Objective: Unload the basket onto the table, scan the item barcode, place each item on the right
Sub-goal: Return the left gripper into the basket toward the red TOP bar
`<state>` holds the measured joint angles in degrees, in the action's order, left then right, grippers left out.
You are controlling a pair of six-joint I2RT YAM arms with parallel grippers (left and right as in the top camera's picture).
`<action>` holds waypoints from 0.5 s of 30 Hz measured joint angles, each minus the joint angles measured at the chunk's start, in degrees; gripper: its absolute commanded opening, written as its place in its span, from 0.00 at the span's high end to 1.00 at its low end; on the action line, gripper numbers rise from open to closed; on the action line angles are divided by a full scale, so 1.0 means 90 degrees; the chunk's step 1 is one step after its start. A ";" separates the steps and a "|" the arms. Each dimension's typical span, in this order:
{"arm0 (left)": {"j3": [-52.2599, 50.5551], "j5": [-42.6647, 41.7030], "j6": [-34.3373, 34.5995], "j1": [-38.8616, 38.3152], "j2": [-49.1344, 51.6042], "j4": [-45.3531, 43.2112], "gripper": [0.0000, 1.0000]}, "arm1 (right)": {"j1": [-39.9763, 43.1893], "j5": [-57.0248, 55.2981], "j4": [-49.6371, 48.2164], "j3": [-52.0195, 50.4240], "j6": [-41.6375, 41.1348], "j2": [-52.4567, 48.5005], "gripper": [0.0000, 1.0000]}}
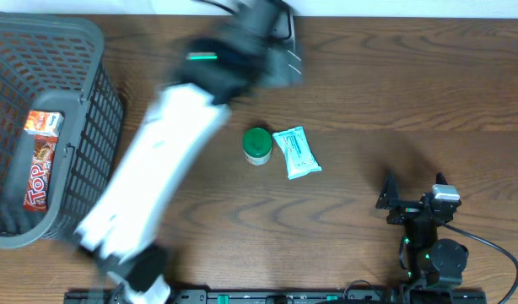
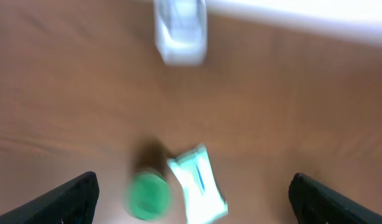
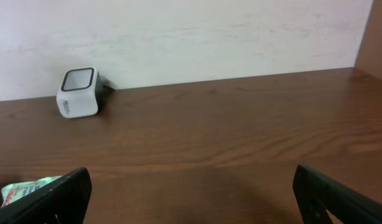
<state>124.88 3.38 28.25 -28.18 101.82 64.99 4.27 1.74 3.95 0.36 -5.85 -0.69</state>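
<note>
left gripper (image 2: 194, 198) spread wide, empty, blurred, near far edge of desk (image 1: 411, 84). right gripper (image 3: 191, 194) spread, empty, by front-right corner. jar (image 1: 257, 144) and packet (image 1: 296, 153) side by side mid-desk. scanner (image 3: 79, 93) at far edge.

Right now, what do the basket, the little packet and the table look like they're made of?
Basket: grey moulded plastic, matt, judging by its open lattice walls. Packet: probably thin plastic film, slightly glossy, with crimped ends. Table: wood or wood-look laminate, dark brown grain, smooth; which one I cannot tell.
</note>
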 measured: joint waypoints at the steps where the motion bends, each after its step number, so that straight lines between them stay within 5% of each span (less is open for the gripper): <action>1: 0.0129 0.0053 -0.0083 0.0359 -0.0369 0.0102 0.02 | 0.0000 0.0000 0.0000 0.0000 0.0000 0.0000 0.01; 7: 0.0357 0.0359 -0.0284 0.3094 -0.1685 0.1236 0.02 | 0.0000 0.0000 -0.0002 0.0000 0.0000 0.0000 0.01; 15: -0.0709 0.0340 -0.0063 0.5875 -0.1224 0.1399 0.02 | 0.0000 0.0000 0.0000 0.0000 0.0000 0.0000 0.01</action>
<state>118.50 6.44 27.68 24.69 90.80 77.58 4.27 1.74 3.95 0.36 -5.85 -0.69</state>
